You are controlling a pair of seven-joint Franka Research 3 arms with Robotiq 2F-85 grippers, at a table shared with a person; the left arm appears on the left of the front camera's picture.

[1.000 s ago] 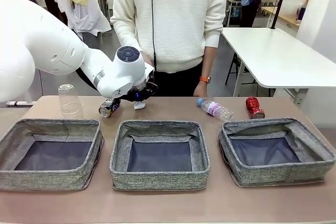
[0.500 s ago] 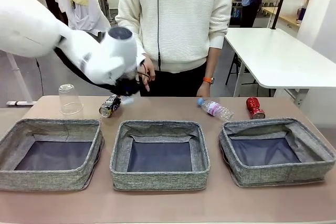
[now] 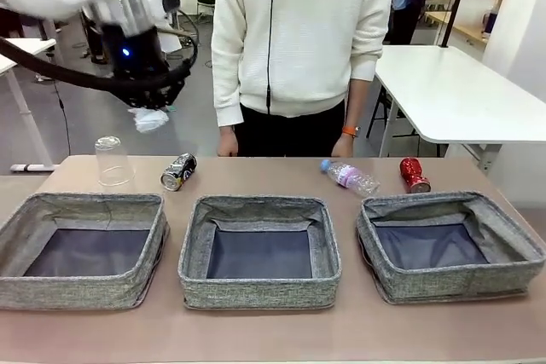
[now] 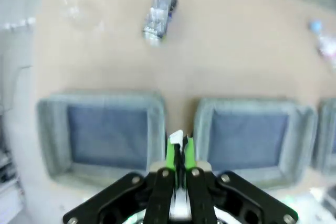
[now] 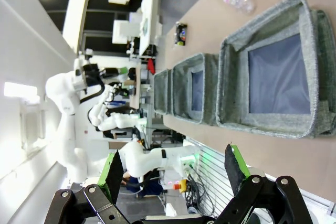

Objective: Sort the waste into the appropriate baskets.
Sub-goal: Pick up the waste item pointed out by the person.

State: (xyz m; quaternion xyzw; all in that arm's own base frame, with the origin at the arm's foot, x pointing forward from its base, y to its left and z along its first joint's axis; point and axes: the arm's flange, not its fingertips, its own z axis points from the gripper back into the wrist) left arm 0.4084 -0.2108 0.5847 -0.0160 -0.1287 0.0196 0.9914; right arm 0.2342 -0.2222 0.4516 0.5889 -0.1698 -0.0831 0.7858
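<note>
**Paper ball pinched high over the table's left end**

The small crumpled white paper ball (image 3: pixel 150 119) hangs in the left gripper (image 3: pixel 146 111), whose jaws are closed tight on it. It is well above the brown table (image 3: pixel 256 338), higher than the clear plastic cup (image 3: pixel 113 161) that stands upside down near the far left corner. In the left wrist view the green pads meet on a sliver of white, though blur makes it hard to tell how much of the ball sits between them.

Three square, soft-sided grey woven baskets stand in a row along the near side: the left basket (image 3: pixel 81 292), the middle basket (image 3: pixel 260 292) and the right basket (image 3: pixel 444 286), each with its dark bottom showing. Beyond them, a black-silver can (image 3: pixel 178 171) lies on its side just beside the cup. A clear plastic bottle with pink label and blue cap (image 3: pixel 350 176) lies behind the gap between the middle and right baskets, with a red can (image 3: pixel 415 174) near it.

The white left arm enters from the upper left, its black wrist pointing down. The right gripper (image 5: pixel 173 174) has its jaws spread wide with nothing between them, rolled sideways off the table's right end. A person in a white ribbed sweater (image 3: pixel 299 31) stands at the far side, arms hanging.
</note>
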